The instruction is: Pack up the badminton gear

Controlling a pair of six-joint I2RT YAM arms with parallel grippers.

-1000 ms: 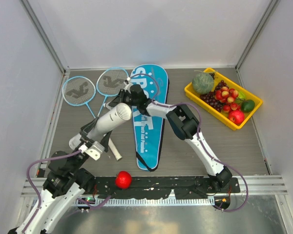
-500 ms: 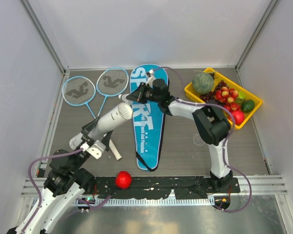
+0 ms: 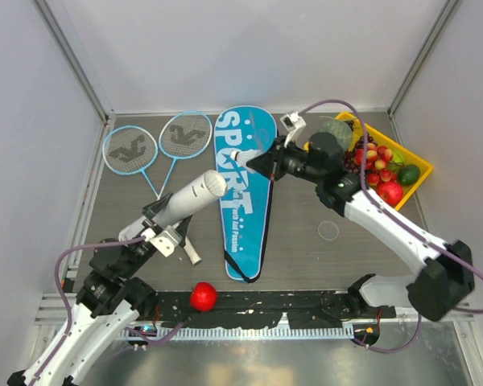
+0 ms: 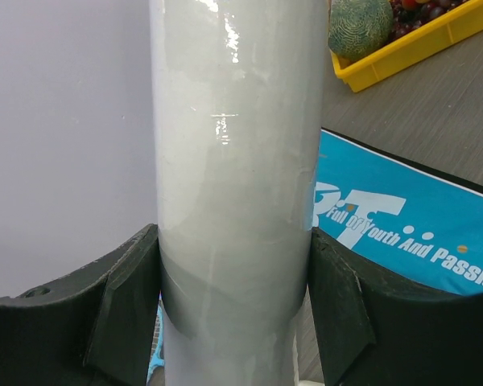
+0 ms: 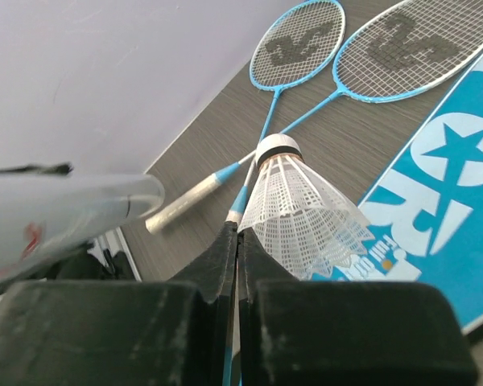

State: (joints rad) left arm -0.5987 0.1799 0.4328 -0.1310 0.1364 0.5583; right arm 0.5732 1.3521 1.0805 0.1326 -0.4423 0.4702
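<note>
My left gripper [image 3: 158, 219] is shut on a white tube [image 3: 190, 195], holding it tilted with its open end up and to the right; in the left wrist view the tube [image 4: 237, 161] fills the space between the fingers [image 4: 125, 314]. My right gripper [image 3: 256, 162] is shut on the skirt edge of a white shuttlecock [image 3: 237, 155], which it holds above the blue "SPORT" cover [image 3: 245, 201], a little right of the tube's mouth. The right wrist view shows the shuttlecock [image 5: 302, 205] at the shut jaws. Two light-blue rackets [image 3: 131, 150] [image 3: 186, 133] lie at the back left.
A yellow tray [image 3: 315, 150] of fruit stands at the back right, just behind my right wrist. A red ball [image 3: 203, 296] rests at the near edge. A small clear disc [image 3: 328, 230] lies on the table right of the cover. Walls close in on three sides.
My right arm has swung out to the right, carrying the shuttlecock from beside the tube's mouth to over the cover. The left arm and tube have barely shifted.
</note>
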